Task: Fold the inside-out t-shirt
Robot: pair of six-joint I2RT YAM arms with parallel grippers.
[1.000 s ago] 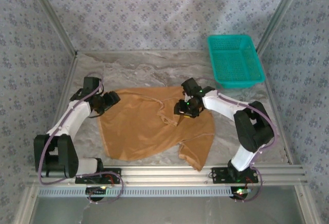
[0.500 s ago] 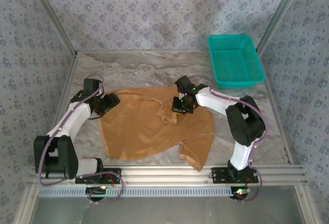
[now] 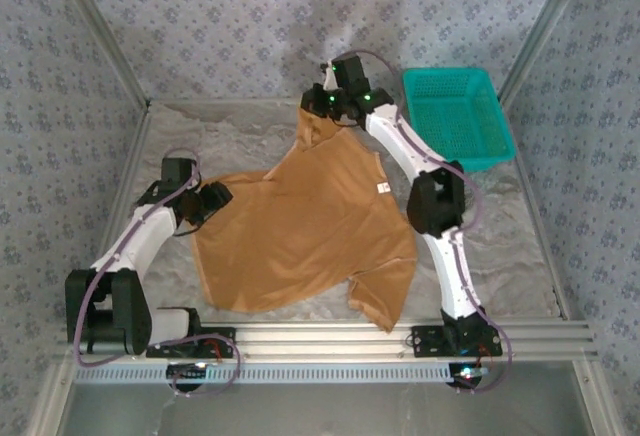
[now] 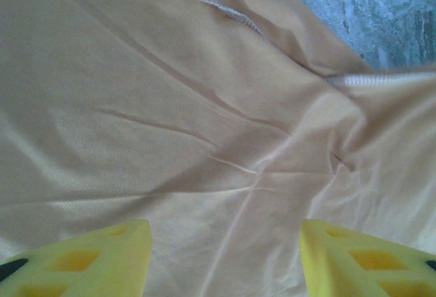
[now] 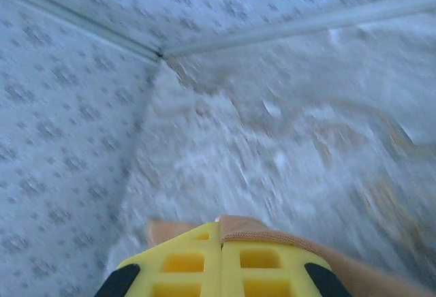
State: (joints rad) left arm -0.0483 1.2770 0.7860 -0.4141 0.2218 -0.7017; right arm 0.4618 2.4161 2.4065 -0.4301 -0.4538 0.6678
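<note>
The inside-out t-shirt (image 3: 300, 236) is tan and lies spread on the marble table, its small white label (image 3: 383, 188) showing near the right side. My right gripper (image 3: 320, 106) is raised toward the back wall, shut on a hem of the shirt, which stretches up to it as a peak. In the right wrist view the fingertips (image 5: 220, 227) meet, with the tan hem (image 5: 286, 236) draped over one finger. My left gripper (image 3: 215, 196) is at the shirt's left edge. Its yellow fingers (image 4: 88, 259) stand apart, open, just over creased cloth (image 4: 170, 106).
A teal basket (image 3: 455, 116) stands at the back right, close to the right arm's forearm. Patterned walls close off the back and both sides. Bare marble table (image 3: 230, 131) lies behind the shirt, and a metal rail (image 3: 330, 336) runs along the near edge.
My right gripper shut on the cloth at the shirt's middle, then lifted it up and back toward the far wall, unfolding that part. The left arm stayed put, its jaws narrowing slightly.
</note>
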